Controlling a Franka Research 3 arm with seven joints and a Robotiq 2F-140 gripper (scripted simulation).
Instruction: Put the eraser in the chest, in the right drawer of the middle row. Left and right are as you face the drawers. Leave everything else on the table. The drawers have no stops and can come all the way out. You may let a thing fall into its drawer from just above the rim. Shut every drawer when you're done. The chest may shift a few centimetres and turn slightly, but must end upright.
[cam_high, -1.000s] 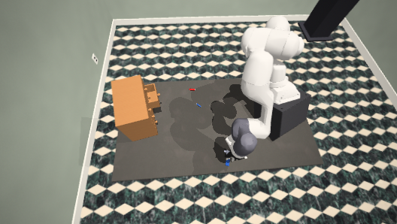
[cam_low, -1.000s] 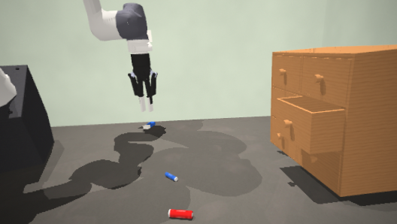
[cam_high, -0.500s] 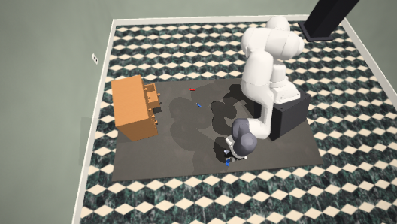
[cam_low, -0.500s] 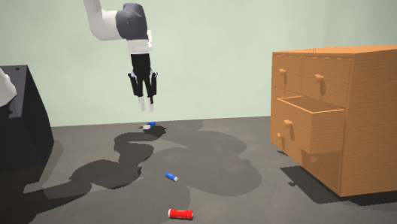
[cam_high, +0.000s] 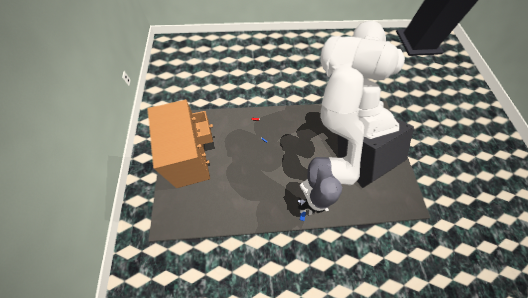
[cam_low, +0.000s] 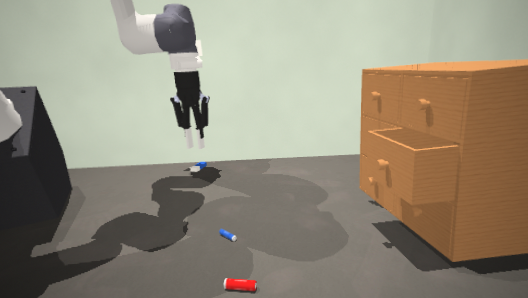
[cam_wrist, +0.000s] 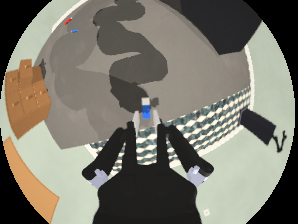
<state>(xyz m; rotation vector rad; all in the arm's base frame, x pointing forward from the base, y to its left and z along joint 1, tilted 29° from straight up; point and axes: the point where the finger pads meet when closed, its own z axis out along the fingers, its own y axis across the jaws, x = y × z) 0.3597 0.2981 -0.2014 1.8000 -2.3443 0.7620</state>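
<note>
1. Table (cam_high: 350, 210): a dark grey surface that carries every other item.
2. Arm (cam_high: 345, 100): white, mounted on a black pedestal (cam_high: 395, 150) at the table edge opposite the chest, bending down toward the table.
3. Chest (cam_low: 495, 150): an orange wooden chest of drawers, upright on the table. As one faces its front, the right drawer of the middle row (cam_low: 415, 162) is pulled part-way out; the other drawers sit flush.
4. Gripper (cam_low: 194, 142): hangs in the air, well away from the chest, pointing straight down. Its two pale fingertips (cam_low: 189, 140) stand close together with a narrow gap, and nothing is between them.
5. Red cylinder (cam_low: 240, 284): lies on its side on the table, between the chest and the pedestal, apart from the chest.
6. Blue cylinder (cam_low: 227, 235): lies on its side near the red cylinder, farther from the chest front.
7. Eraser (cam_low: 197, 166): a small blue-and-white piece lying on the table directly under the gripper, not touched by it, well apart from the chest. In the wrist view it shows just beyond the fingertips.
</note>
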